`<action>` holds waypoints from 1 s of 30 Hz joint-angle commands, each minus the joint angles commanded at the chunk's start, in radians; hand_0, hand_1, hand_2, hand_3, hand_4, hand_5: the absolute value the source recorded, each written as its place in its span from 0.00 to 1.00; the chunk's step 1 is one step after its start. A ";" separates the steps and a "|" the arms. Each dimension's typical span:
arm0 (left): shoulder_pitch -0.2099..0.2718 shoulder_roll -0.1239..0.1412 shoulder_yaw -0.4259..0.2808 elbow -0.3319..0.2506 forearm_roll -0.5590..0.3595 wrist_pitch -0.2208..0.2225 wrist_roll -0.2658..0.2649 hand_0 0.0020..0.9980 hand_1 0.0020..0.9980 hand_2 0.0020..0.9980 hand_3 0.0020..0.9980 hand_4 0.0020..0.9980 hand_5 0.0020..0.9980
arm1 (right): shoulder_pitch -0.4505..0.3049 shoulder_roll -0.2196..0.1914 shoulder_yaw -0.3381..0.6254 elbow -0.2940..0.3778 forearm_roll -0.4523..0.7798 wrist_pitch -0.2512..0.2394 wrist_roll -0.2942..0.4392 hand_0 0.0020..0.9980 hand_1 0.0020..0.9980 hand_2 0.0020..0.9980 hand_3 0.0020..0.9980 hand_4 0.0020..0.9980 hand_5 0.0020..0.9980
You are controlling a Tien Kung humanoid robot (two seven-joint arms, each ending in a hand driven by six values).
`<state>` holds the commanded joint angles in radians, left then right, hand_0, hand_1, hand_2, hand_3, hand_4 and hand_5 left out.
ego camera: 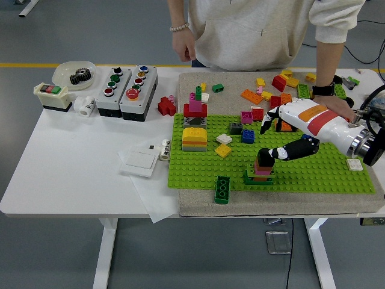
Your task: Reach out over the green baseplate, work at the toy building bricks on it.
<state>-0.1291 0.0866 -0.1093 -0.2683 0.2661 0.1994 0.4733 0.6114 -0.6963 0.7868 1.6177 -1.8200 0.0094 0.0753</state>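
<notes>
Green studs fill the baseplate (198, 171) where the robot's right hand (287, 135) reaches in from the right, thumb and fingers spread and clamped on nothing. Its thumb tip sits just beside the black top brick of a small brick stack (259, 168), apparently touching it, while the fingers hang open above and beyond. The stack stands upright near the plate's front edge, long axis vertical: a green base, then red, pink and brown layers. A loose dark green brick (222, 189) lies at the plate's front edge, long axis running front to back, half over the grey mat (198, 208). Doing this step well likely means closing on the black brick squarely from both sides and pressing or pulling straight along the stack's axis, so it does not tip. A person's hand (332, 107) rests on the far right corner.
</notes>
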 joint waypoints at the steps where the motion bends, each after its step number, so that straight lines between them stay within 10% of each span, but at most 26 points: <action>1: 0.000 0.000 0.000 0.000 0.000 0.000 0.000 0.47 0.59 0.69 0.86 0.97 0.86 | -0.002 -0.001 0.005 0.004 -0.003 -0.007 0.002 0.37 0.55 0.65 0.57 0.85 0.44; 30: 0.003 -0.001 -0.009 0.000 0.013 -0.002 0.002 0.47 0.59 0.69 0.86 0.97 0.86 | -0.059 0.005 0.115 -0.017 -0.023 -0.100 -0.016 0.51 0.63 0.72 0.64 0.87 0.44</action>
<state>-0.1258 0.0858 -0.1186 -0.2678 0.2793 0.1977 0.4750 0.5528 -0.6916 0.9017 1.6002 -1.8431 -0.0902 0.0593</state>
